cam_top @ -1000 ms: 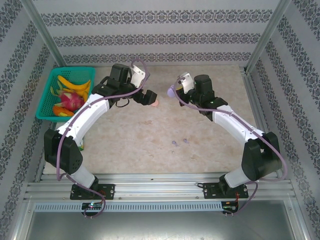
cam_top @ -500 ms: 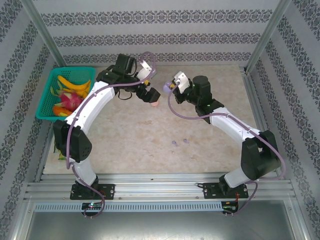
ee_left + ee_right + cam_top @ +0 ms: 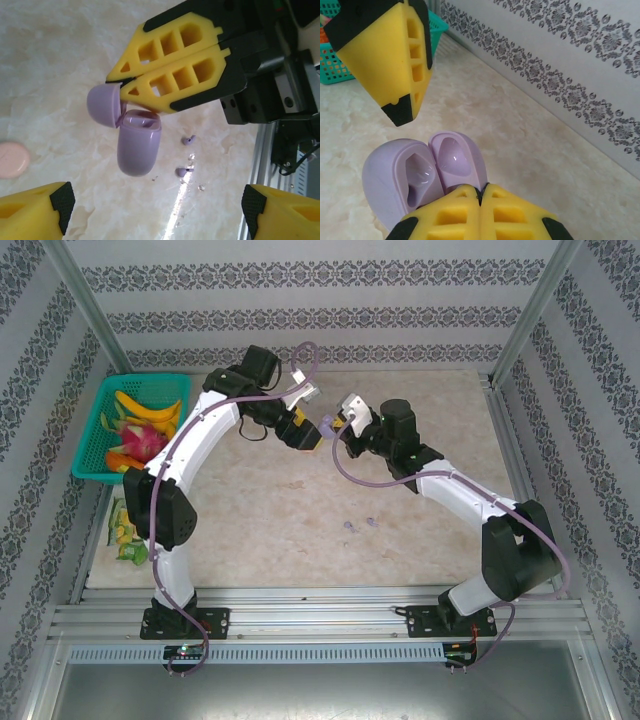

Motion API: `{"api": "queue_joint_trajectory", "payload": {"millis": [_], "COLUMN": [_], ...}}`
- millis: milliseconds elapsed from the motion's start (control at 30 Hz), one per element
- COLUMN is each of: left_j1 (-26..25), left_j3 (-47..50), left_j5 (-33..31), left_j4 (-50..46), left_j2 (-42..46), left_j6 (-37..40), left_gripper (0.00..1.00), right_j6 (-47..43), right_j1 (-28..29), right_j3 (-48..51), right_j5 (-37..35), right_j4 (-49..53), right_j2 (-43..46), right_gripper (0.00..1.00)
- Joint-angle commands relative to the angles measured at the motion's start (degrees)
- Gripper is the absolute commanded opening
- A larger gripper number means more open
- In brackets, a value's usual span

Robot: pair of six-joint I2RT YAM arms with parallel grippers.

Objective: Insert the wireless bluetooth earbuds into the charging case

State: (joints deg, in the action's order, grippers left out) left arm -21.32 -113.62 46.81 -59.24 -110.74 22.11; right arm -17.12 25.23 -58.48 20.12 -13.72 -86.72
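The right pincer (image 3: 113,83) was pressed together on the hinge of a lilac charging case (image 3: 137,150) and held it clear of the table (image 3: 60,45). The case hung open, its domed lid (image 3: 104,104) tipped to one side of the body. In the right wrist view the two halves faced the camera, and each hollow showed smooth, glossy lilac plastic (image 3: 454,159).

The left pincer (image 3: 156,200) was spread wide just beside the case, with its yellow fingers (image 3: 35,212) to either side and touching nothing.

Two lilac earbuds (image 3: 188,140) (image 3: 348,527) lay loose on the marble-patterned table beneath the case, near each other and apart from it. From above they sat nearer the arm bases than the pincers. A pale pink disc (image 3: 12,159) lay flat on the table, off to one side.

At the far left of the table stood a green basket (image 3: 88,430) holding bananas (image 3: 150,405), a dragon fruit (image 3: 135,440) and something orange that I could not tell apart. A green and yellow packet (image 3: 125,535) lay at the left edge.
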Motion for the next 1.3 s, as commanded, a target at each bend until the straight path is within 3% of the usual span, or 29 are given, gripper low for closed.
{"api": "queue_joint_trajectory", "payload": {"millis": [0, 1267], "left_j1": [0.02, -0.40], "left_j3": [-1.71, -2.12], "left_j5": [3.58, 7.98], "left_j4": [-4.62, -1.97], "left_j2": [-1.19, -4.01], "left_j6": [2.39, 0.13], "left_gripper": [0.85, 0.52], "right_j6": [0.22, 3.79], "right_j1": [0.83, 3.07], "right_j3": [0.65, 0.12], "right_j5": [2.49, 5.00], "right_j4": [-1.53, -1.32], "right_j2": [2.19, 3.50], "right_gripper": [0.00, 0.00]}}
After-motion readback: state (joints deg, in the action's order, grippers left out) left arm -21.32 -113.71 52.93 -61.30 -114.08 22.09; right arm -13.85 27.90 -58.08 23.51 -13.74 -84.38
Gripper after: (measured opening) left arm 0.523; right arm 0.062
